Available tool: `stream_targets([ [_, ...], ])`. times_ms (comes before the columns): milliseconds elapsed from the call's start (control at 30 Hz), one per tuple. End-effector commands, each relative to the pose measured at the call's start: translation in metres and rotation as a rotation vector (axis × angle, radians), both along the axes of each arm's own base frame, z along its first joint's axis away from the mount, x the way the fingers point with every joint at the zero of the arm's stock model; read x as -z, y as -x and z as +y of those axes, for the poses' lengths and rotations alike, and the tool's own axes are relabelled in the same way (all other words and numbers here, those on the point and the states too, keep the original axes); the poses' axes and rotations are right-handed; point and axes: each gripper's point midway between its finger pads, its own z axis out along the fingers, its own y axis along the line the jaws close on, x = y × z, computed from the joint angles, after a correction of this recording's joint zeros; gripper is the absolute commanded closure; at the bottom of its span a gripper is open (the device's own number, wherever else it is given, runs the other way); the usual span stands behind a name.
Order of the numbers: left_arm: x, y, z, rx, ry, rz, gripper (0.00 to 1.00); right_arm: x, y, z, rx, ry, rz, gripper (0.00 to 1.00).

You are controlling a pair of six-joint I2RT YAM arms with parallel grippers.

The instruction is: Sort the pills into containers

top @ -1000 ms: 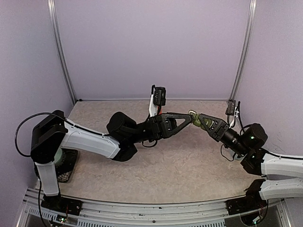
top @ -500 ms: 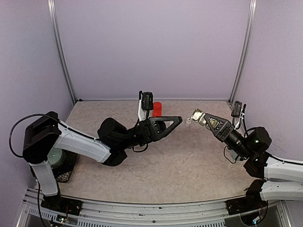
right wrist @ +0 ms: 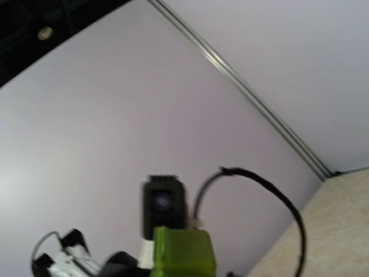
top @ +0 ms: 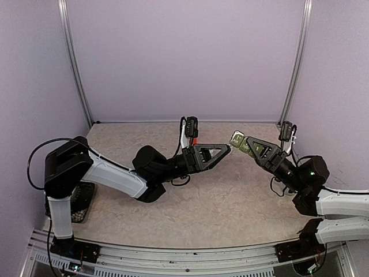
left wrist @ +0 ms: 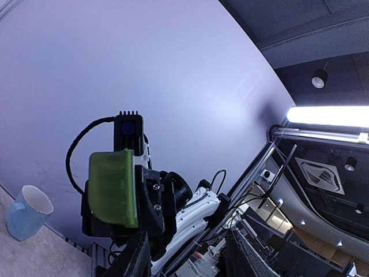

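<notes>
Top external view shows both arms reaching in over the table from either side, their tips meeting above its middle. The left gripper is partly open. In the left wrist view its fingers stand apart with nothing between them, and whether a tip touches anything cannot be told.

The right gripper is closed on the container strip and holds it clear of the table. The strip's long axis seems to follow the line of the right fingers. Its free end points left at the left gripper's tips, just beside them.

From the left wrist, the strip's green face stands upright above the left-hand finger. Farther off, a pale blue mug sits on the table by the wall. The right wrist view gives only a blurred green block at its bottom edge.
</notes>
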Motion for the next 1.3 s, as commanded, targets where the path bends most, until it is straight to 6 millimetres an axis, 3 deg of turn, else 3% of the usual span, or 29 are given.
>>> stream_targets([
  [0,-0.010,0.003,0.001,0.009,0.034,-0.021,0.55,-0.017,0.013,-0.005,-0.045,-0.079,-0.060,0.89],
  [800,-0.013,0.007,-0.017,0.032,0.003,-0.091,0.53,-0.001,0.010,0.017,-0.118,-0.014,-0.022,0.90],
  [1067,-0.018,0.000,-0.008,-0.012,0.007,-0.104,0.53,0.007,0.008,0.013,-0.096,-0.010,0.004,0.90],
  [1267,-0.017,-0.005,0.000,-0.041,0.023,-0.084,0.53,0.002,0.008,0.007,-0.058,-0.012,-0.011,0.91],
])
